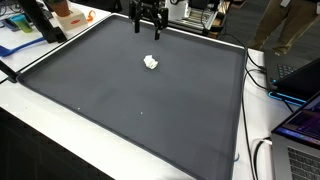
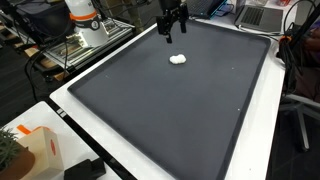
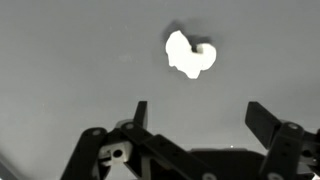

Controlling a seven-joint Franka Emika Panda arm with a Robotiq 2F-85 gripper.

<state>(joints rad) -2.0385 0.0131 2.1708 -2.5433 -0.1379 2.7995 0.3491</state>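
Observation:
A small white crumpled object (image 1: pixel 151 62) lies on the dark grey mat (image 1: pixel 130 100), toward its far side. It shows in both exterior views (image 2: pixel 178 58) and in the wrist view (image 3: pixel 190 54). My gripper (image 1: pixel 148 30) hangs high above the mat, nearly over the white object and apart from it. It also shows in an exterior view (image 2: pixel 171 31). In the wrist view its two fingers are spread wide with nothing between them (image 3: pixel 200 115).
The mat (image 2: pixel 170 110) sits on a white table. A pale wood-coloured box (image 1: pixel 68 14) and blue items stand beyond one corner. Laptops (image 1: pixel 300 120) and cables lie beside the mat. An orange and white box (image 2: pixel 35 150) sits near a table corner.

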